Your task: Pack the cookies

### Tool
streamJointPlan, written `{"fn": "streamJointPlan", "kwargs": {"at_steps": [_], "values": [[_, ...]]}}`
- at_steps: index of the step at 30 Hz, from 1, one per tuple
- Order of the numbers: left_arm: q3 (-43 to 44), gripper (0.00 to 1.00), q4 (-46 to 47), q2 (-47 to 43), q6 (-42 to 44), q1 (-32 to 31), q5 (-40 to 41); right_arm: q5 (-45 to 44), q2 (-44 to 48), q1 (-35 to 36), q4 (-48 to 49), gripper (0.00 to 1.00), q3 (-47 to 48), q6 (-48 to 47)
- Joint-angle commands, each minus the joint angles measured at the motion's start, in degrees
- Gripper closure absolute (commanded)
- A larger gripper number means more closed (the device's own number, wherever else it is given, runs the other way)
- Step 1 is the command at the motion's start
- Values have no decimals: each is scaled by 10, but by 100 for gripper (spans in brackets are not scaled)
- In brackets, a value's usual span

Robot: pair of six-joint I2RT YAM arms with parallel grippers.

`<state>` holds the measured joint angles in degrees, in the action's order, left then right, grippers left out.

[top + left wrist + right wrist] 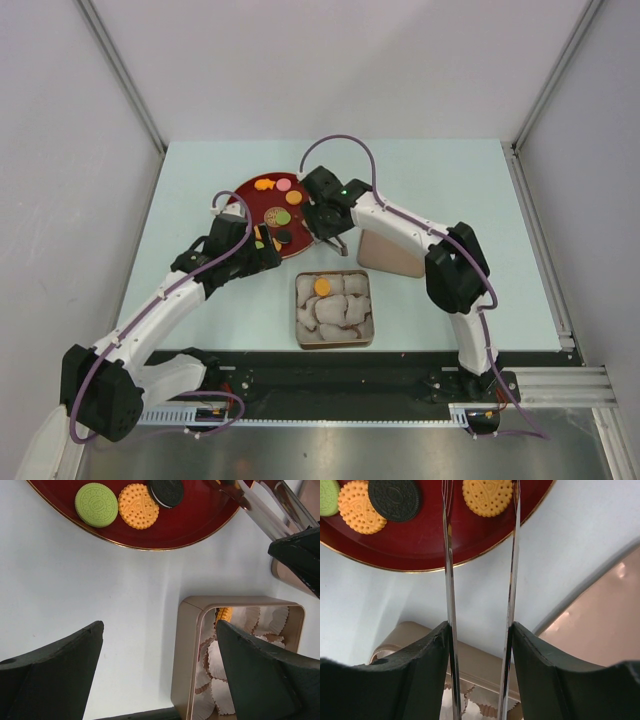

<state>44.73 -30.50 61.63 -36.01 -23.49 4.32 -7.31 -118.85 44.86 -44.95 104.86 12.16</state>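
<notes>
Several cookies lie on the red plate [245,195]: an orange one [263,185], a pink one [283,185] and a green one [281,216]. The left wrist view shows green [96,504], orange [138,506] and dark [166,491] cookies. One orange cookie [322,286] rests in the tin [297,310] among white paper cups [265,625]. My right gripper [480,650] is shut on metal tongs [448,580], whose blades stand apart and reach over the plate [420,545] beside an orange cookie [487,496]. My left gripper [160,670] is open over the table by the tin's [192,645] corner.
The tin's lid [390,253] lies flat to the right of the plate, close to the right arm. Both arms meet near the plate's front edge, the left gripper [262,245] just left of the right gripper [330,230]. A black rail runs along the table's near edge.
</notes>
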Motion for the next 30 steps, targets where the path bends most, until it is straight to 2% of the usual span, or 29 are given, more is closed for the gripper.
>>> {"fn": "streamJointPlan", "kwargs": {"at_steps": [1,13,25,30], "values": [[-3,1,16,-9,2,-1,-5,-13,-18,2,-42,46,58,-10],[-4,1,15,-14,2,-1,-4,-22,5,4,-51,66,61,-4],[-1,1,15,-9,2,-1,0,-48,120,21,-71,71,61,0],[-1,1,12,-12,2,-1,3,-76,195,44,-80,71,-3,7]]}}
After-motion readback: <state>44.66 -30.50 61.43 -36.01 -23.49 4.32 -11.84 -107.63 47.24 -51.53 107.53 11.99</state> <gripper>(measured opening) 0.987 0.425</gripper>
